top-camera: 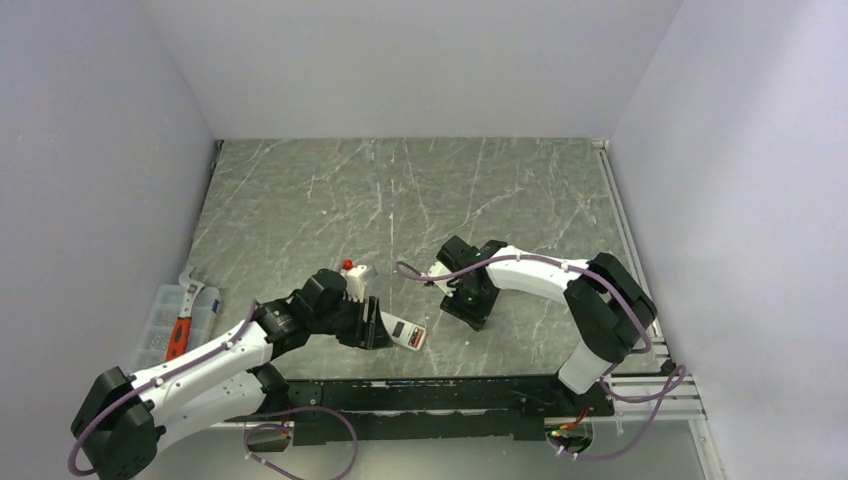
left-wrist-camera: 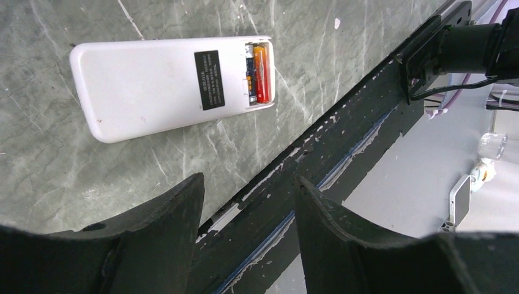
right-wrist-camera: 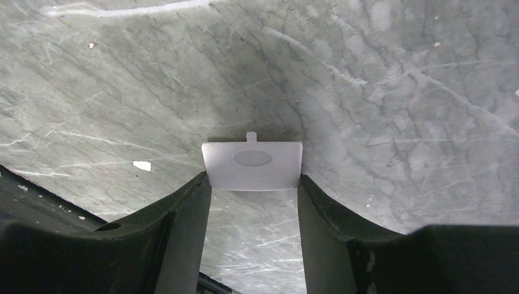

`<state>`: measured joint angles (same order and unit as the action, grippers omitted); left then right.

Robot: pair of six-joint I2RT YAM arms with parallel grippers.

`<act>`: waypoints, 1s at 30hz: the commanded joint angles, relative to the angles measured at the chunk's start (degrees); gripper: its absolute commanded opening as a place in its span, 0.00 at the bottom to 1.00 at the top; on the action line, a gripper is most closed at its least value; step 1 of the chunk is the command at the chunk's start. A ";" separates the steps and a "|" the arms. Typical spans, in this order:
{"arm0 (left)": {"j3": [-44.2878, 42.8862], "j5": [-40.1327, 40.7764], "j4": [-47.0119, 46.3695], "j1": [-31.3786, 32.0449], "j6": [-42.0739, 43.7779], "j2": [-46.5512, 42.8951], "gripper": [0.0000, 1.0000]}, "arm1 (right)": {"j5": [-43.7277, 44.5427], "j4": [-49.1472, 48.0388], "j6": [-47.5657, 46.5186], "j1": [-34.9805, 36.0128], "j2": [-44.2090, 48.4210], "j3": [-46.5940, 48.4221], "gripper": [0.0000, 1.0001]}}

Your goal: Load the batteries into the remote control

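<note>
Marking remote control (left-wrist-camera: 153, 86) flat on the marble table (left-wrist-camera: 49, 165), white back up, dark label (left-wrist-camera: 209, 79) showing, close to the black rail (left-wrist-camera: 343, 153) at the near edge. Noting its end compartment uncovered, with the batteries (left-wrist-camera: 260, 72) seated inside side by side, one orange-red, one dark. Tagging left gripper (left-wrist-camera: 249, 184) as released: jaws spread, nothing between them, hovering just off the remote's long edge, apart from it. From above, same remote (top-camera: 408, 336) just beyond that gripper's tips. Tagging right gripper (right-wrist-camera: 253, 184) low over the table, to the right of the remote and apart from it, with a small flat white oblong cover (right-wrist-camera: 252, 162) between its fingertips (right-wrist-camera: 196, 196), tab pointing away. Cover's lower corners hidden behind both tips; can't tell whether clamped or only flanked. Also logging a clear parts box (top-camera: 160, 320) at the table's left edge, holding a red-handled tool (top-camera: 178, 330).
</note>
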<state>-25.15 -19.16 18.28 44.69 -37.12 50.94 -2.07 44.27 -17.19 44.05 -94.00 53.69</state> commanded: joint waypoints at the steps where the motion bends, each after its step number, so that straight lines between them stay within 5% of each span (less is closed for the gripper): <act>1: -2.94 0.27 -0.35 0.19 -0.57 -1.83 0.61 | -1.70 -1.56 -0.48 -0.12 3.68 1.07 0.32; 13: -4.47 -2.99 -4.87 0.06 -5.11 -1.10 0.62 | -10.75 -3.75 0.26 1.92 16.89 0.78 0.30; 30: -6.07 -10.60 -16.06 0.07 -13.27 3.43 0.66 | -11.90 -7.89 2.72 13.72 24.58 0.00 0.30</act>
<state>-29.61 -26.37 8.12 44.66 -47.88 52.97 -13.63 39.57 -15.70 55.48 -70.48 53.34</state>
